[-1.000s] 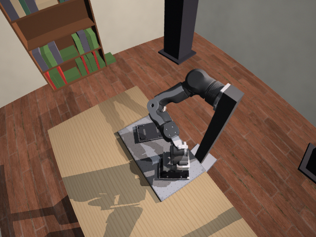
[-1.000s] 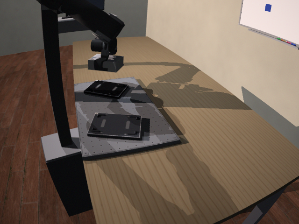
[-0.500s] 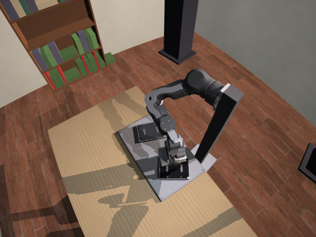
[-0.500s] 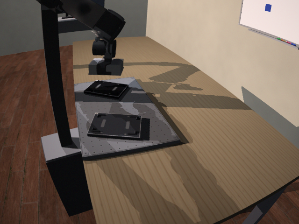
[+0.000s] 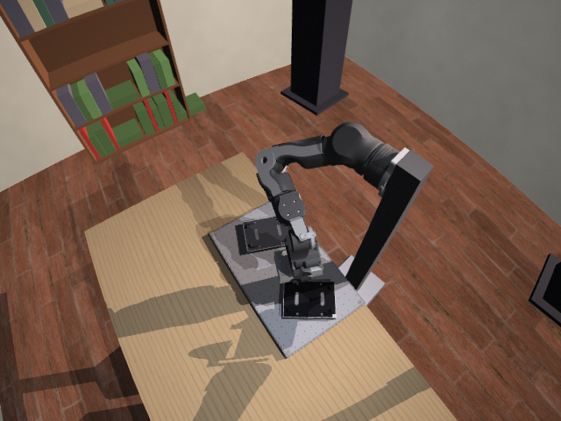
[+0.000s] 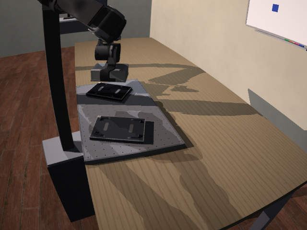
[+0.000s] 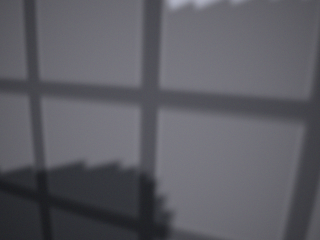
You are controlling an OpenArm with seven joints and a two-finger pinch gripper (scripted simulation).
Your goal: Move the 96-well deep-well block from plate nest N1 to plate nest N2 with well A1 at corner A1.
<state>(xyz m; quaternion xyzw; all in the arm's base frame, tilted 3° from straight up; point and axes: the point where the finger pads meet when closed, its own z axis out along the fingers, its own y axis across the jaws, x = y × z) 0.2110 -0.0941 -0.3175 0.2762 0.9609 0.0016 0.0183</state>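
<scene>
The fingers [image 6: 109, 74] were clamped on the deep-well block [image 6: 121, 71], held aloft just beyond nest N1 [image 6: 109, 91]. Transfer step underway; the next move calls for carriage to nest N2 [image 6: 118, 129], A1 corner aligned.

Grey block [image 6: 109, 72], black nests [image 6: 118, 129], dotted grey baseplate [image 6: 163, 138], striped tan table [image 6: 223, 153].

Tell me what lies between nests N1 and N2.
Only bare perforated plate, seen in the exterior view; the tool holds the block aloft.
</scene>
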